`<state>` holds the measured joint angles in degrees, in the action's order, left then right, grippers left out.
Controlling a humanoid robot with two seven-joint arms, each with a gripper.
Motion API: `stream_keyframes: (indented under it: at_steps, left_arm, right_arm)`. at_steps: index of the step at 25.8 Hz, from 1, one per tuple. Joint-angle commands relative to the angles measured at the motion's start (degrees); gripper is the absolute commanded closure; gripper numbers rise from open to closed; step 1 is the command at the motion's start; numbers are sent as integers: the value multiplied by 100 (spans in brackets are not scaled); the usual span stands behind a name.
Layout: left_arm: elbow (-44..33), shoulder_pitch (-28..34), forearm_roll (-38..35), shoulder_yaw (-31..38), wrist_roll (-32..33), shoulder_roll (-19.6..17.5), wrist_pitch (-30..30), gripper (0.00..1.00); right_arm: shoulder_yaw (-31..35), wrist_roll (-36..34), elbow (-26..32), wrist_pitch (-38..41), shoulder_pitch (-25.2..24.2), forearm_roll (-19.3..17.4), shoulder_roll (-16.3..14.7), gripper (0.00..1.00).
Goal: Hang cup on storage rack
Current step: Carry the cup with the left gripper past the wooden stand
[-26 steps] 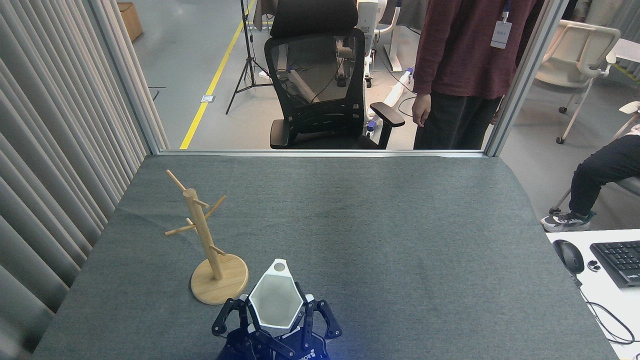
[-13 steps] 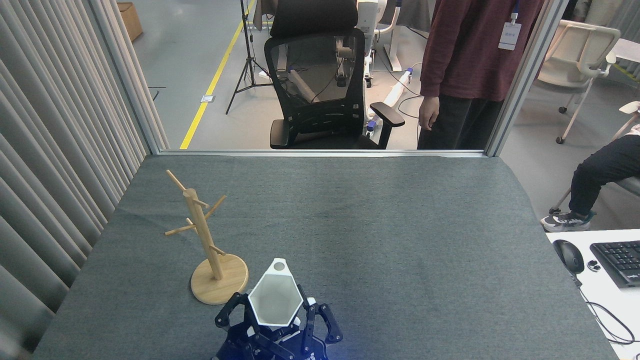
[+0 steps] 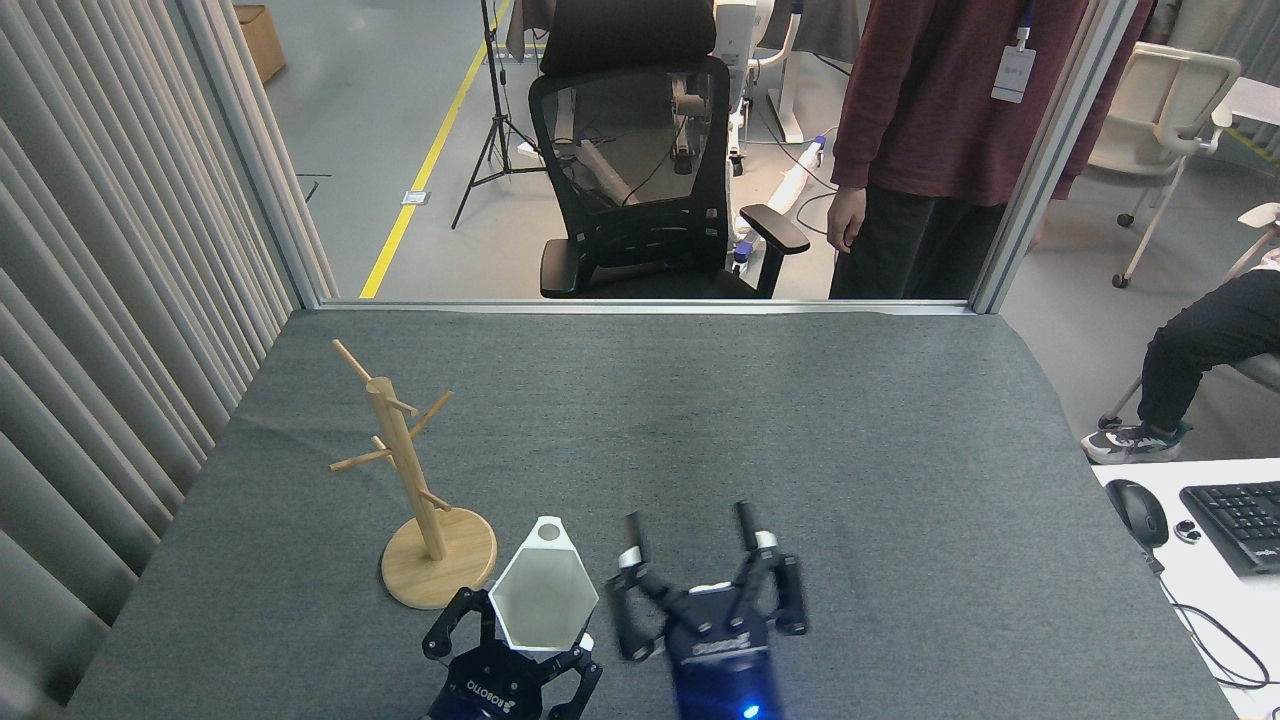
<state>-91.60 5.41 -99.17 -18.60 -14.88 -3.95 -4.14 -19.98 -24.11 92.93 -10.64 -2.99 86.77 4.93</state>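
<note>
The white hexagonal cup (image 3: 545,600) is near the table's front edge, its mouth facing up at me and its rim tab with the round hole pointing away. My left gripper (image 3: 515,655) is shut on the cup from below, with dark fingers on both of its sides. My right gripper (image 3: 690,528) is just right of the cup, apart from it and open, both fingers pointing away with nothing between them. The wooden storage rack (image 3: 400,470) stands upright on its round base (image 3: 438,572) just left of and behind the cup, with all its slanted pegs bare.
A grey cloth covers the table (image 3: 800,430). A ribbed curtain (image 3: 90,300) runs along the left side. Beyond the far edge are a black office chair (image 3: 640,170) and a standing person in a maroon top (image 3: 930,100). A white desk with a mouse (image 3: 1137,512) sits at the right.
My right gripper has come off the cup, moved right and opened. The cup, now in my left gripper, has shifted slightly left. The standing person shifted a little.
</note>
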Motion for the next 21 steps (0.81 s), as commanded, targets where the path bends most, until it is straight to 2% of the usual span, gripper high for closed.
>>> stream_keyframes:
  at_steps: [1,2,4,6,9,12,17,21]
  left_arm:
    - [-16,22,38,129,-15,-27,326,55]
    - [-24,31,38,234,-15,-36,476,55]
    - [-33,22,-6,419,-41,-71,818,55]
    - [-33,-22,-68,568,-85,-133,1390,55]
    - [160,-57,-753,973,-94,-660,2207,53]
    - [389,-75,-1588,1368,-94,-730,2629,53]
    - [986,-593,-2704,2019,-85,-730,2735,55]
    - [1329,-918,-2810,2027,-103,-713,2761,56]
  right_arm:
    - [1295,257,-671,-166,264,-828,-106,2]
    - [1418,301,-890,-122,273,-767,-202,2]
    - [1444,301,-1022,10,220,-705,-765,1]
    - [1435,293,-1049,27,176,-723,-1108,2]
    - [1462,293,-1101,54,159,-749,-1125,2]
    - [1462,301,-1101,36,211,-749,-1090,2]
    - [1453,301,-1101,36,229,-740,-959,2]
    - [1453,301,-1101,36,229,-723,-967,2]
